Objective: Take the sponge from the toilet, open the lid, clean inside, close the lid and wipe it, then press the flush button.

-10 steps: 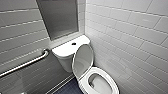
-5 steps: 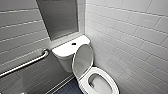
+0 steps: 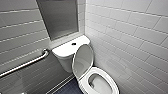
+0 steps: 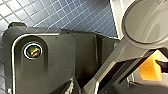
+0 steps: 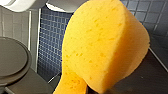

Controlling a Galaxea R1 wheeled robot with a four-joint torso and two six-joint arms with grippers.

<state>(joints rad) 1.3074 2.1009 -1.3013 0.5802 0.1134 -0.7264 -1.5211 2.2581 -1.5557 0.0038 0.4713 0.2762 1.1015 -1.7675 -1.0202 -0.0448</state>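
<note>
Overhead, the toilet (image 3: pixel 113 83) sat in the corner with its lid (image 3: pixel 83 60) already raised and leaning on the tank. The flush button (image 3: pixel 73 44) was a dark dot on the tank top, and a grab bar (image 3: pixel 25 63) ran along the side wall. The bowl's near edge was cut off.

From the left wrist, a corner of the sponge (image 4: pixel 149 70) showed past the robot's dark plate, above the blue floor (image 4: pixel 75 17). Whether the left gripper was wide or narrow could not be told.

From the right wrist, the sponge (image 5: pixel 100 45) loomed close and hid most of the right gripper, which seemed clamped on its narrow end. Held so near one end, the soft foam might fold or slip into the bowl under pressure. A careless arm could also knock the lid shut.
</note>
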